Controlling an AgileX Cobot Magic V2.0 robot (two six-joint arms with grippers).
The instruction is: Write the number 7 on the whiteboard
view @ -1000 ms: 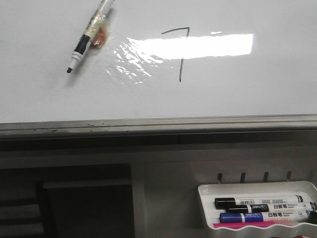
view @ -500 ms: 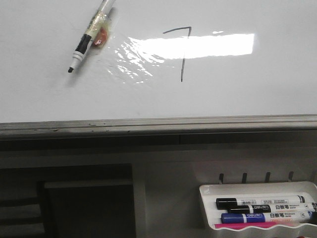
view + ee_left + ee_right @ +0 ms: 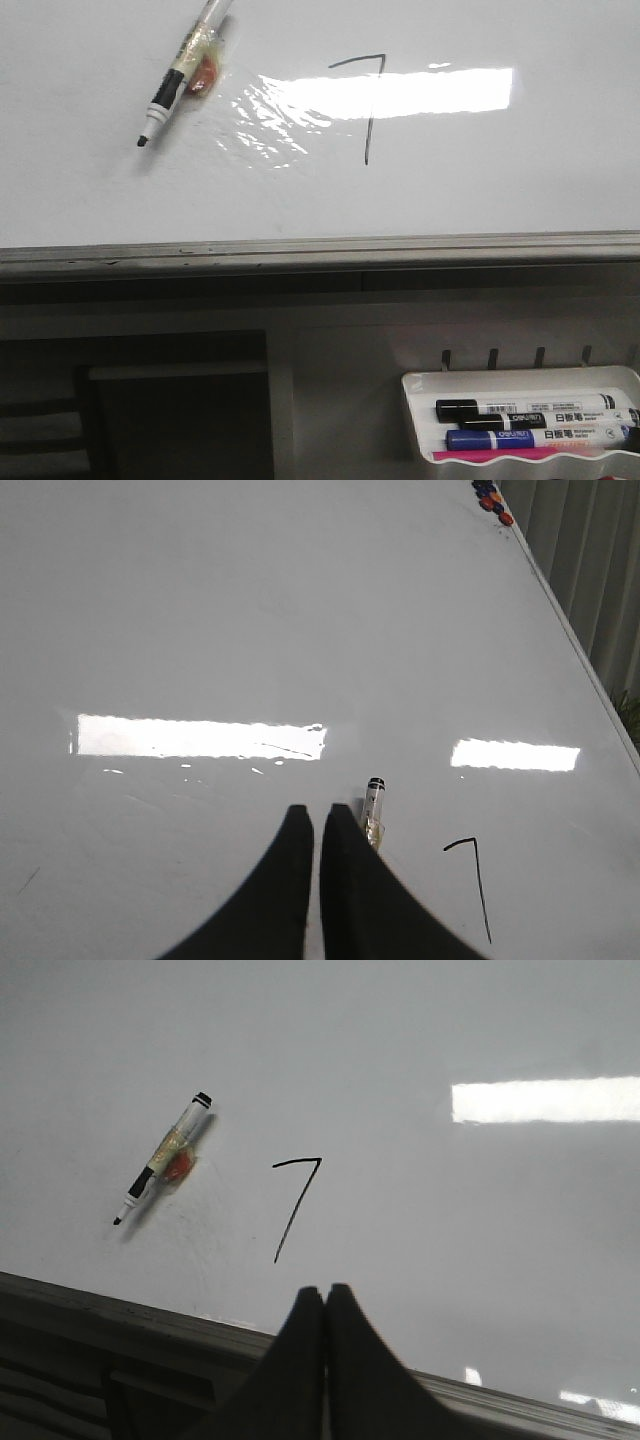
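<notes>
The thin dark number 7 (image 3: 364,105) sits upper middle on the big shiny whiteboard (image 3: 90,200). Both pincers, left pincer (image 3: 317,825) and right pincer (image 3: 325,1300), are empty, the left one slightly open and the right one closed. The right one is nearer, just below the 7.

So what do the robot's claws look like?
Each claw is two plain black fingers, wide at the base and curving up to thin tips. The left claw and right claw look alike. No markings or cables show, and the arms are out of view.
</notes>
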